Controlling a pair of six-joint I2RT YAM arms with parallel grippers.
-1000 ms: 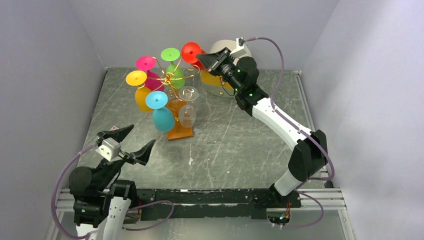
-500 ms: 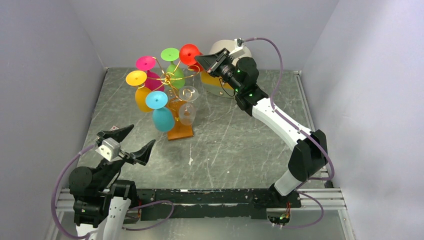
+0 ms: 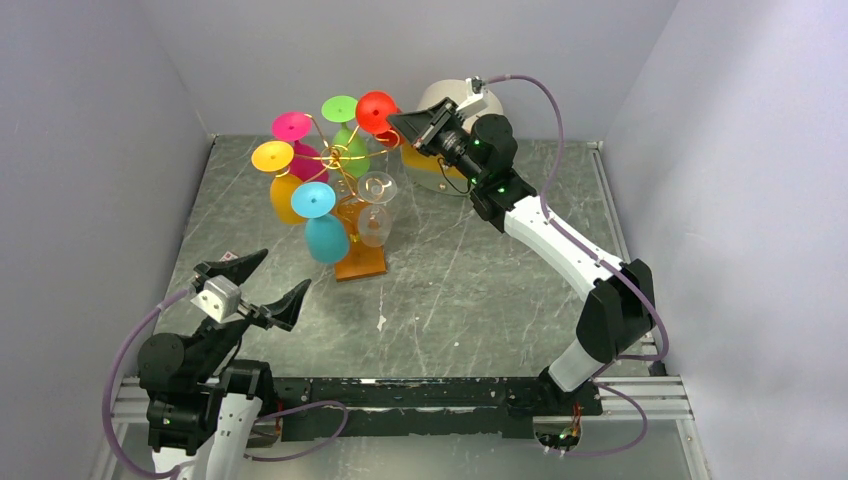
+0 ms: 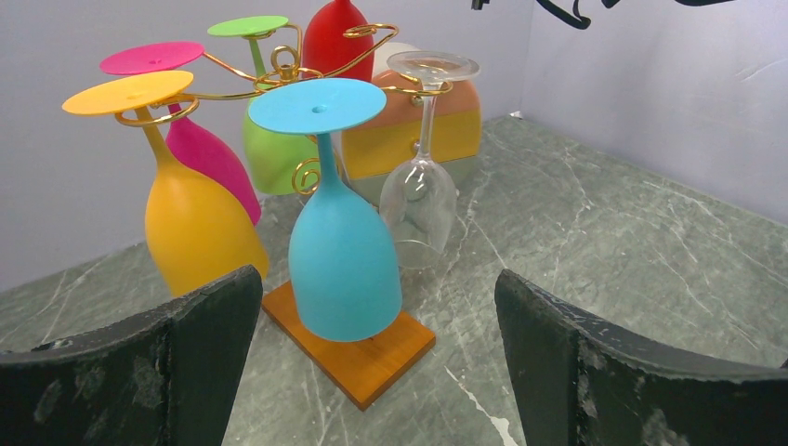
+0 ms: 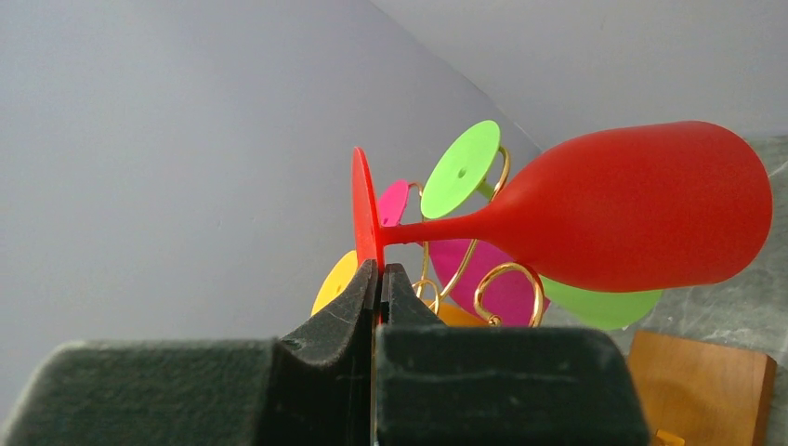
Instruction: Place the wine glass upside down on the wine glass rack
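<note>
Counter (image 3: 480,290), near-left corner: left claw (image 3: 268,285) is held well above the counter, spread wide w/ nothing btwn its pads, facing the rack (image 3: 335,155). Rack = gold wire tree w/ curled arms on a brown wood base (image 3: 362,262), standing left of centre. Nearest on it is a blue glass (image 3: 326,240), hanging upside down w/ its bowl just over the base. A clear glass (image 3: 373,225) hangs just right of it, also inverted, foot caught in a curl. On the left side is a yellow glass (image 3: 283,200), w/ a pink glass (image 3: 293,127) behind it and a green glass (image 3: 341,108) at the back, all foot-up. At the far-right side of the tree is the red wine glass (image 3: 378,105), foot up & bowl down, right beside a gold curl. Can't tell if its stem is actually seated in that curl. Right claw (image 3: 398,118) is pinched tight on the rim of its round foot, arm stretched over from the near-right. Behind, at the back of the counter, stands a round cream box (image 4: 460,135) w/ orange & yellow drawer fronts, partly hidden by that arm.
</note>
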